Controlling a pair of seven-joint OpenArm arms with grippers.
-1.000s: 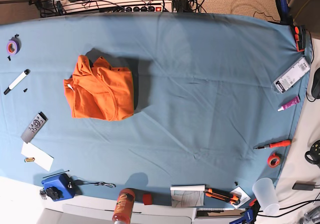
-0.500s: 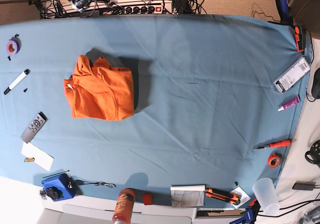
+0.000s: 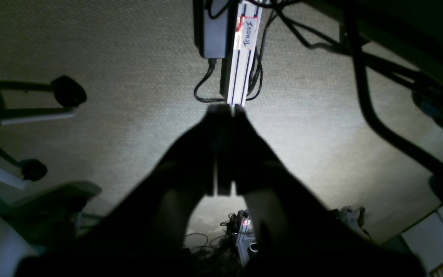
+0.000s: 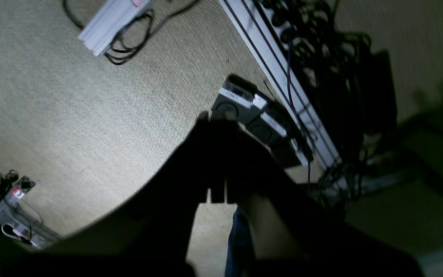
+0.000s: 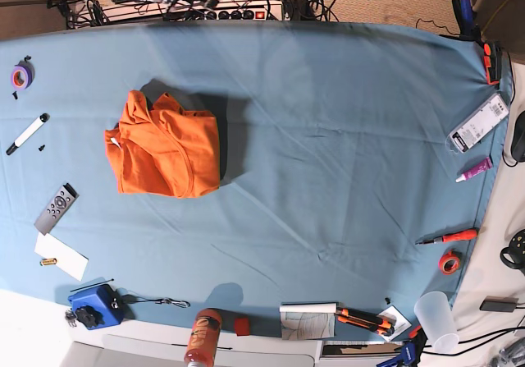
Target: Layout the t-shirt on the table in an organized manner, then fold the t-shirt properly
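Note:
The orange t-shirt (image 5: 164, 149) lies in a crumpled heap on the left half of the table (image 5: 328, 153), with a small white label at its left edge. Nothing touches it. Both grippers are off the table, beyond its far edge, over beige carpet. In the left wrist view my left gripper (image 3: 224, 108) is shut and empty, its dark fingers pressed together below an aluminium rail. In the right wrist view my right gripper (image 4: 217, 115) is likewise shut with nothing in it. Neither wrist view shows the t-shirt.
Small items ring the table: a purple tape roll (image 5: 20, 76), a marker (image 5: 27, 133), a remote (image 5: 56, 208) and a blue box (image 5: 97, 305) on the left; a screwdriver (image 5: 447, 237), a red tape roll (image 5: 449, 262) and a plastic cup (image 5: 435, 318) on the right.
At the base view's top edge, the arm parts on the left have shifted right and those on the right have shifted left. The t-shirt has not moved.

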